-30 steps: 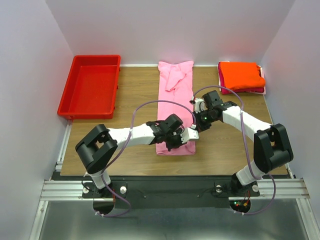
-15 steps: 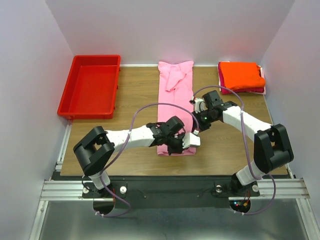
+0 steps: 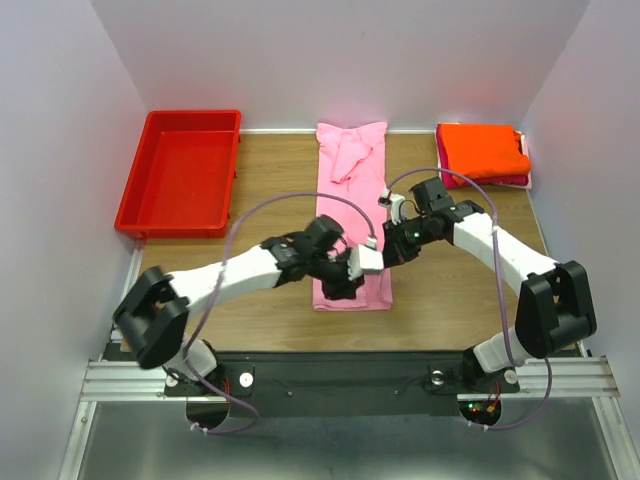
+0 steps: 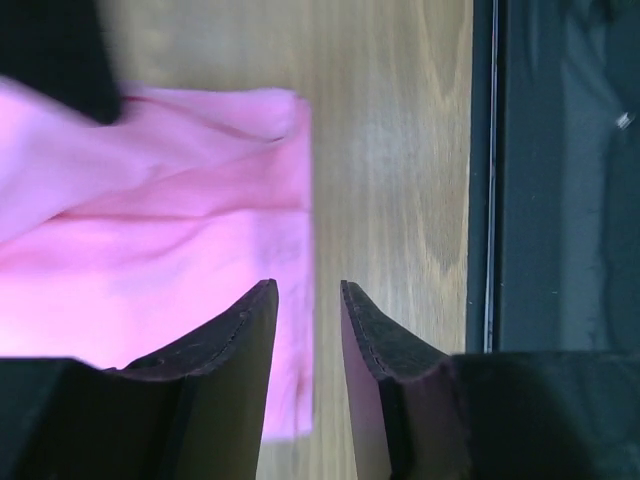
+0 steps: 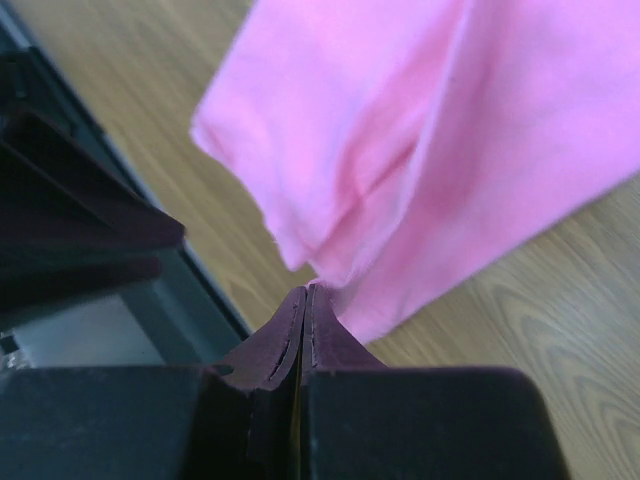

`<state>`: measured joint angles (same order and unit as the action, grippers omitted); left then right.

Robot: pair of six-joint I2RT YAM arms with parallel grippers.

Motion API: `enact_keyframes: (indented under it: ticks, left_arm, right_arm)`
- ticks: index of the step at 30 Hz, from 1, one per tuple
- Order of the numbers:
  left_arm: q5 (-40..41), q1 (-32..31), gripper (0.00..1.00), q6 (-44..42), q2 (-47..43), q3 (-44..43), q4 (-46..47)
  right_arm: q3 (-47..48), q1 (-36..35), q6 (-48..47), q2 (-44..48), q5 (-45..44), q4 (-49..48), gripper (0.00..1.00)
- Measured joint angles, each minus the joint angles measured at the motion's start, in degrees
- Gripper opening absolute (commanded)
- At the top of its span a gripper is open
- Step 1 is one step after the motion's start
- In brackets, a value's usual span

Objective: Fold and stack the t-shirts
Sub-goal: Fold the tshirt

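Note:
The light pink t-shirt (image 3: pixel 350 190) lies as a long folded strip down the middle of the table. My left gripper (image 3: pixel 340 283) hovers over its near end, jaws open and empty. In the left wrist view the left gripper (image 4: pixel 308 290) straddles the edge of the pink cloth (image 4: pixel 150 250). My right gripper (image 3: pixel 392 250) is at the strip's right edge. In the right wrist view the right gripper (image 5: pixel 305 290) is shut on a fold of the pink cloth (image 5: pixel 420 130). The bright orange t-shirt (image 3: pixel 480 150) lies folded on the darker pink-red t-shirt (image 3: pixel 515 181) at the back right.
A rigid red plastic tray (image 3: pixel 190 114) stands at the back left. White walls close in the table on three sides. The table's near edge and black rail (image 4: pixel 485 200) lie just beside the left gripper.
My left arm has stretched out and its gripper has shifted slightly back and left over the shirt's near end. My right gripper has barely moved at the shirt's right edge.

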<state>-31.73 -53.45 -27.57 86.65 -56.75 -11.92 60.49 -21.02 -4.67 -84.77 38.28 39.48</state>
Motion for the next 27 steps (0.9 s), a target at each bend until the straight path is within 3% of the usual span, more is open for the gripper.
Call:
enact_keyframes:
  ticks: [8,16,20,23,27]
  left_arm:
    - [-1.99,8.83,0.56,1.42,-17.94,1.40,-4.50]
    - [2.64,10.67,0.57,2.71,-23.19,7.65,-8.13]
    - [4.42,11.26,0.58,2.43,-23.32,7.67,-8.94]
    - [5.55,11.56,0.61,0.96,-23.98,8.07,-9.44]
    - [5.51,11.56,0.61,-3.28,-24.90,9.40,-10.73]
  right_arm:
    - [2.01,-1.11,-2.67,-1.36,7.43,0.52,0.02]
    - [2.01,-6.36,-3.48,-6.84,8.22,0.61,0.12]
    - [2.05,-8.00,-3.78,-8.48,8.17,0.57,0.45]
    - [2.38,-8.72,-3.85,-9.70,8.26,0.68,0.56]
    - [2.91,-8.72,-5.53,-8.90,7.91,0.81,0.56]
